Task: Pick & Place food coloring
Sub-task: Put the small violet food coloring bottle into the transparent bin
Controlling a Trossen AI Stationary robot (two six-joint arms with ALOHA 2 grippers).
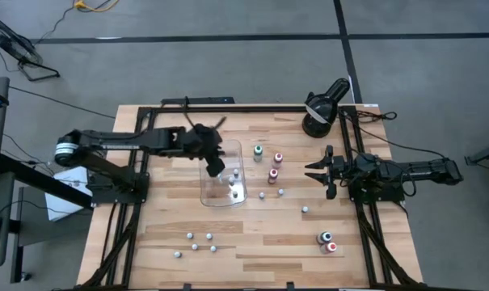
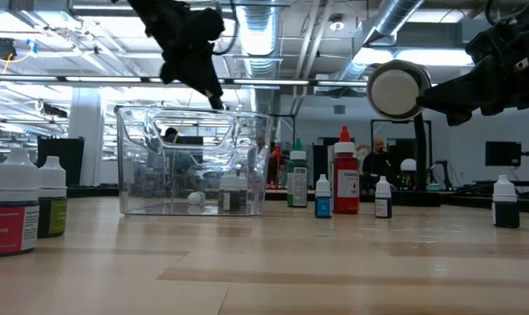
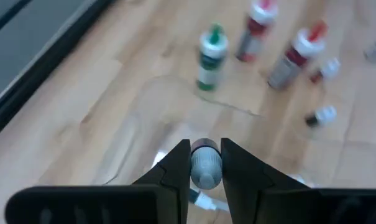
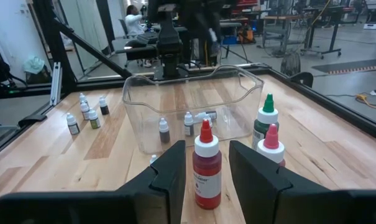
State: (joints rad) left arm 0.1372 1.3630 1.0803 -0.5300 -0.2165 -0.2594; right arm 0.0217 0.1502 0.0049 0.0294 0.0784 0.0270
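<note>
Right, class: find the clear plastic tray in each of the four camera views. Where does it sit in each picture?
High view: clear plastic tray just left of centre.
Low view: left of centre.
Left wrist view: faint rim, mid-picture.
Right wrist view: centre, upper half.
Shared landmark: green-capped bottle beside it.

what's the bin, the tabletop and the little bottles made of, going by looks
The bin: clear glossy plastic, apparently; bottles inside show through its walls.
The tabletop: wood, with a pale matte finish; plank seams and grain are visible.
The little bottles, such as the red one: probably plastic, smooth with a slight sheen, white caps and printed labels.
The left end effector holds a small bottle above the bin.
</note>
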